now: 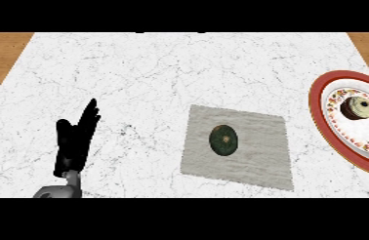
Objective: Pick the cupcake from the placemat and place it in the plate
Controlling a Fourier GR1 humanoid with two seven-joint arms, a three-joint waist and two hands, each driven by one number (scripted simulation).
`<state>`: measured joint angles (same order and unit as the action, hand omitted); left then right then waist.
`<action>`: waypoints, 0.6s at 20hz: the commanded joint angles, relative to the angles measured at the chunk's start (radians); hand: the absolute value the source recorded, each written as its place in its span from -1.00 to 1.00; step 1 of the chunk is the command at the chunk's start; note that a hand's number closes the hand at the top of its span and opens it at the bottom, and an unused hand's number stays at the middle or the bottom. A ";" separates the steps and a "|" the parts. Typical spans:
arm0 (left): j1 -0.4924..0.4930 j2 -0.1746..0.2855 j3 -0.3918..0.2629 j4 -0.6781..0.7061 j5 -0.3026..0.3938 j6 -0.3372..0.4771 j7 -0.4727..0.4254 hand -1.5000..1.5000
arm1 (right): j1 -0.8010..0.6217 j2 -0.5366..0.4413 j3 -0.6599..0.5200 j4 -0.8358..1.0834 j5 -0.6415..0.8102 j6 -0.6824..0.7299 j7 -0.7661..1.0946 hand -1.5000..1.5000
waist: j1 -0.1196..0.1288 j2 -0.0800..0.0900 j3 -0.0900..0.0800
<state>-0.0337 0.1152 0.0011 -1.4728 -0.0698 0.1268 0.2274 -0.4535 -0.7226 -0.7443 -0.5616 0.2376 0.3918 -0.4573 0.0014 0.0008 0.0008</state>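
Head view: one cupcake [224, 140] on one plate, one placemat.

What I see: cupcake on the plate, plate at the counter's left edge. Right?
Not quite. The head view shows the plate at the right edge of the counter, not its left. The cupcake is on the plate.

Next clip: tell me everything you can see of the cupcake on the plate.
The cupcake shows a dark brown base and a pale cream top. It sits on the red-rimmed plate, which alone touches it. The open left hand rests far to its left, and the grey placemat lies apart from it.
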 commanded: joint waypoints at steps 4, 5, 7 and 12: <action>0.009 -0.020 -0.027 -0.061 -0.039 0.023 0.055 0.00 | 0.005 -0.029 0.032 0.089 -0.045 0.022 -0.133 -1.00 | 0.008 0.001 0.000; 0.016 -0.023 -0.033 -0.061 -0.031 0.008 0.039 0.00 | -0.022 -0.044 0.047 0.171 -0.013 0.005 -0.188 -1.00 | 0.016 0.004 0.001; 0.040 -0.007 -0.002 -0.036 -0.030 0.009 -0.005 0.00 | 0.006 -0.024 0.069 0.151 -0.019 -0.009 -0.213 -1.00 | 0.011 0.002 0.001; 0.012 -0.008 0.003 -0.030 -0.013 -0.019 0.013 0.00 | -0.008 0.014 0.105 0.135 -0.029 -0.106 -0.149 -1.00 | 0.008 0.001 0.000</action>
<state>-0.0283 0.1048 0.0026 -1.4880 -0.0880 0.1216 0.2318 -0.4529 -0.7432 -0.6733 -0.4383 0.2012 0.3571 -0.6125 0.0082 0.0020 0.0007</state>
